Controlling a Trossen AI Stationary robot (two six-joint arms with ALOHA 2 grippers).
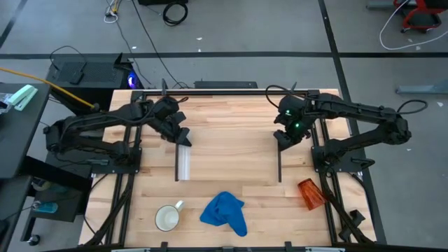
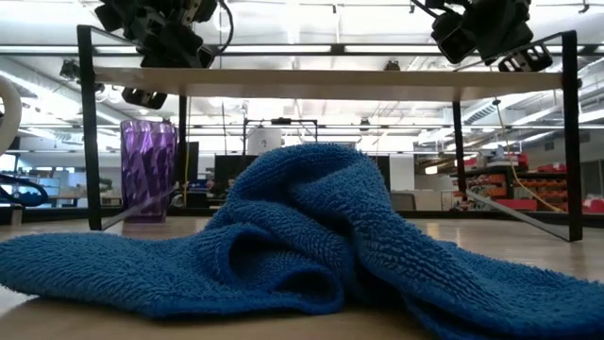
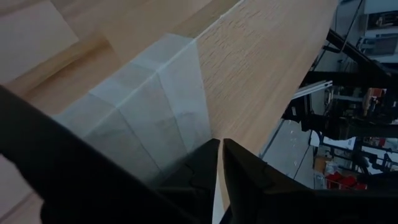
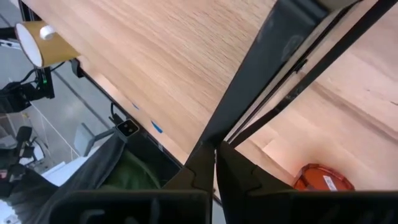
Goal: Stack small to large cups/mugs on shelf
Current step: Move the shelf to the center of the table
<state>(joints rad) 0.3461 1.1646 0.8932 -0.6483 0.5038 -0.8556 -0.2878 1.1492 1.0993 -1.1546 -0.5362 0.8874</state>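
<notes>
The shelf [image 1: 227, 143] stands mid-table with its white strip [image 1: 183, 162] at the left end. My left gripper [image 1: 183, 137] is shut just above that end, and the strip [image 3: 149, 106] lies past its fingertips. My right gripper [image 1: 283, 142] is shut over the shelf's right edge, beside the black leg frame [image 4: 280, 68]. The purple cup [image 2: 146, 170] stands upright on the table under the shelf's left part. The white mug [image 1: 168, 218] stands at the near edge. The orange cup [image 1: 309, 194] lies on the table to the near right and also shows in the right wrist view [image 4: 320, 178].
A crumpled blue cloth [image 1: 225, 213] lies near the table's near edge between mug and orange cup, and it fills the low view [image 2: 302, 246]. Black frame rails [image 1: 122, 189] run along both table sides. Bare wood shows near the shelf's near side.
</notes>
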